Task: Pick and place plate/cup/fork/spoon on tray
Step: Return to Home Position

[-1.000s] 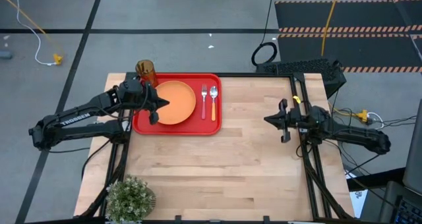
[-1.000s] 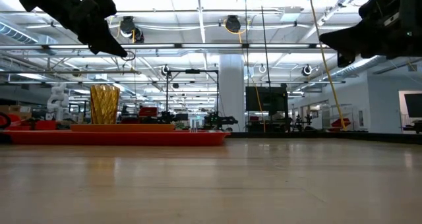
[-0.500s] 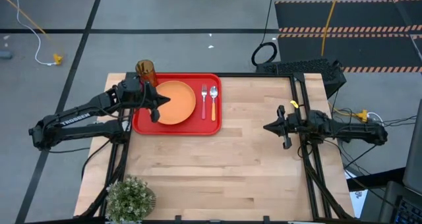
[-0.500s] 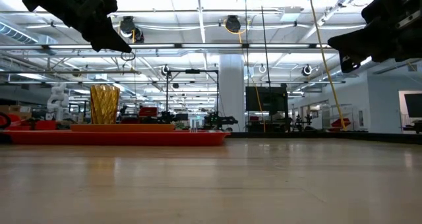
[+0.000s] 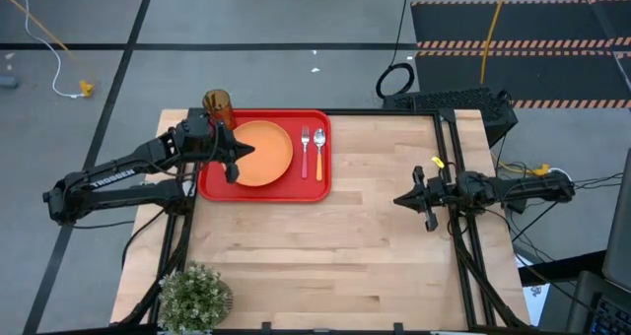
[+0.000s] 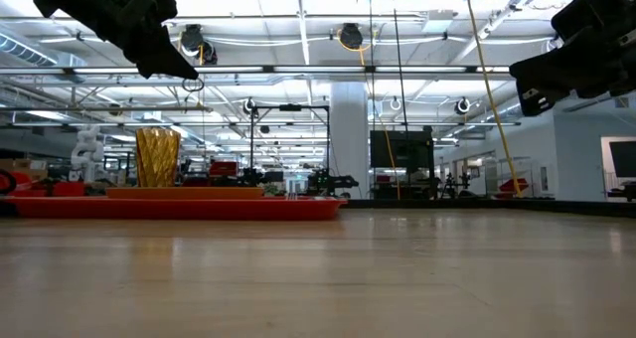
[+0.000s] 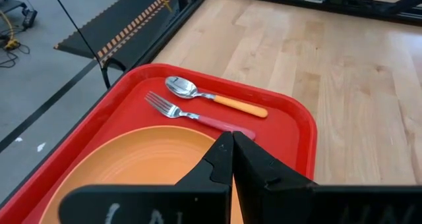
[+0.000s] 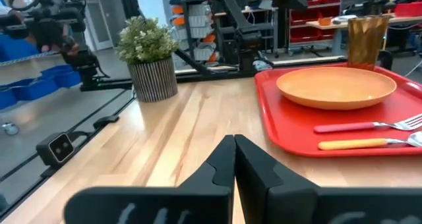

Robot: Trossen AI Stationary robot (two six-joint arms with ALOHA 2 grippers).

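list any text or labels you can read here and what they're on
"TROSSEN": white letters along the left arm, read in the high view.
White marks behind the left gripper and the right gripper, in their wrist views: cut off at the picture's edge, not readable.
Signs in the room behind the table, low view: too small to read.

The left gripper [image 7: 227, 140], fingers pressed together, fills the foreground at mid-frame, above the orange plate [image 7: 142, 165]. Just beyond its tips, the fork [image 7: 191, 116] and spoon [image 7: 217, 99] lie side by side on the red tray [image 7: 293, 128], which rests on the wooden table [image 7: 343, 79].
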